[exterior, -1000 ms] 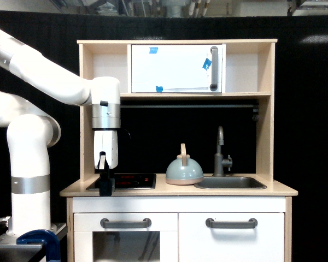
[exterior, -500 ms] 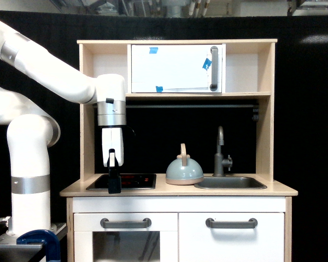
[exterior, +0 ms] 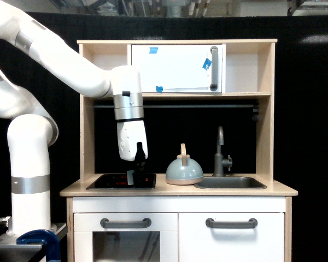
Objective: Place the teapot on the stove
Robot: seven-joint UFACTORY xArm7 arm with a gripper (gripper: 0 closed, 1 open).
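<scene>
Gripper [exterior: 138, 173] hangs low over the stove [exterior: 122, 181], jaw gap impossible to make out, with the teapot [exterior: 184, 170] sitting just beside the cooktop, untouched

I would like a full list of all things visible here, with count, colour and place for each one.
teapot: 1, pale blue-grey with tan loop handle, on the counter between stove and sink
stove: 1, glossy black, counter's left part in the exterior view
sink: 1, grey, counter's right part
faucet: 1, grey, behind the sink
cabinet door: 1, white with blue tape, upper shelf
drawer handles: 2, grey, lower front
arm: 1, white
gripper: 1, black fingers, over the stove
</scene>
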